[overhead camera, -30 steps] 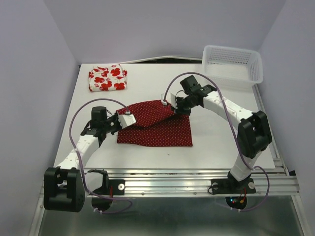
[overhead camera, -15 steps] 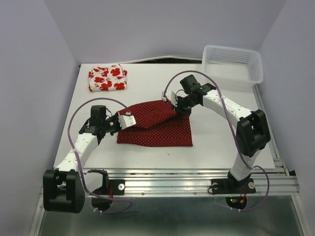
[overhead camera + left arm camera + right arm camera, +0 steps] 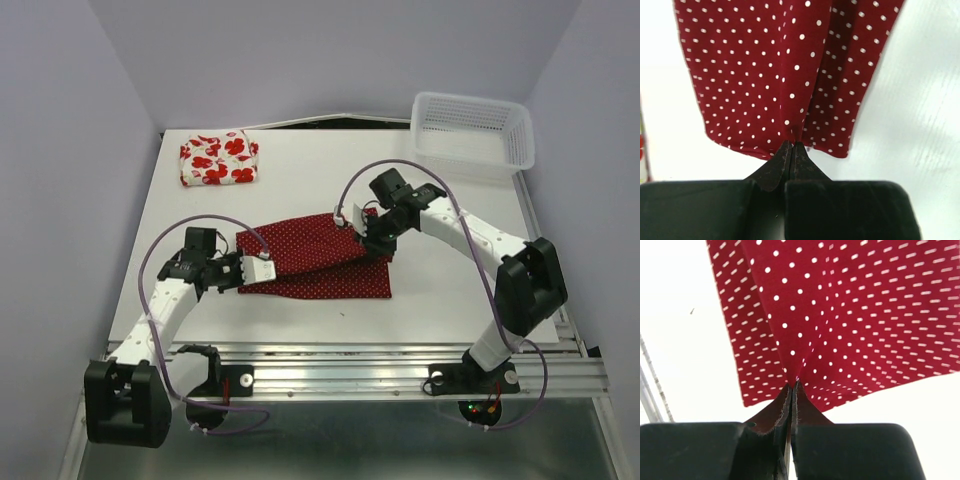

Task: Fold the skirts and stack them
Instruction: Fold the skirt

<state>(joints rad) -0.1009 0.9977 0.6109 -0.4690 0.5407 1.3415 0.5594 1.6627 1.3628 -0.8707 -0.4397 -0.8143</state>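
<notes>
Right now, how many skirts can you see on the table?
2. The flowery skirt lies folded at the far left corner. The dotted red skirt is mid-table, pinched at two corners by both arms' jaws. None seems hidden.

Bare table (image 3: 330,170) surrounds the dotted skirt (image 3: 320,280); the lattice basket (image 3: 465,163) and the seemingly folded floral skirt (image 3: 218,158) block the far corners.

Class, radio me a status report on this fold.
Left gripper and right gripper shut on dotted skirt. Flowered skirt folded, far corner. Basket well aside.
</notes>
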